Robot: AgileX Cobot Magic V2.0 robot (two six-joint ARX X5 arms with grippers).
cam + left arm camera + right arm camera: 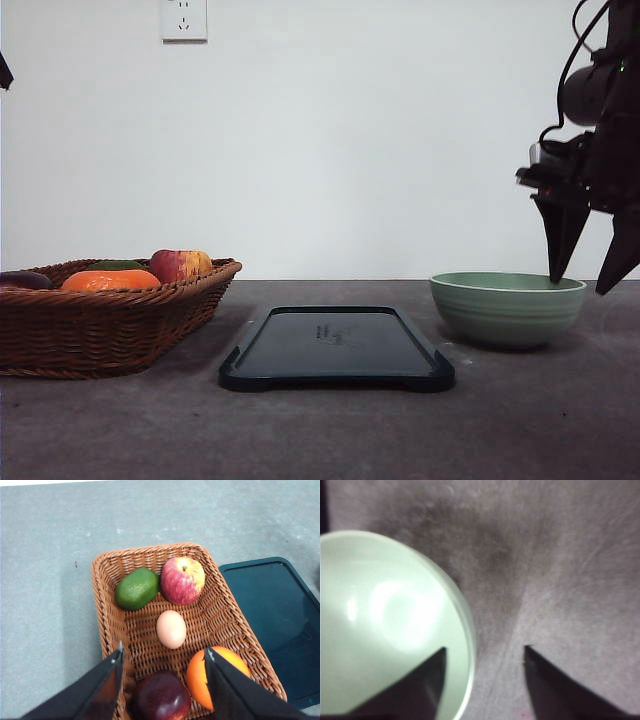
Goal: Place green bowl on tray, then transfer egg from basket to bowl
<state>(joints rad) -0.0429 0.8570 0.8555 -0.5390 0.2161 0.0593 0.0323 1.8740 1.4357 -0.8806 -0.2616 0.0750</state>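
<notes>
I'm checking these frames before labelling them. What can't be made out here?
- Front view: the egg is hidden behind the basket wall.
- Front view: the left gripper is cut off by the picture's edge.
- Right wrist view: blurred, so whether the right gripper touches the green bowl rim is unclear.
- Tray: its centre marking is too small to read.

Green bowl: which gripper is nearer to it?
Right. The right gripper is open astride the green bowl's rim, one finger inside, one outside. The left gripper hovers open above the basket, beyond the tray.

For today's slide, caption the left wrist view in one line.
Open left gripper above a basket holding egg, apple, avocado, orange.
</notes>
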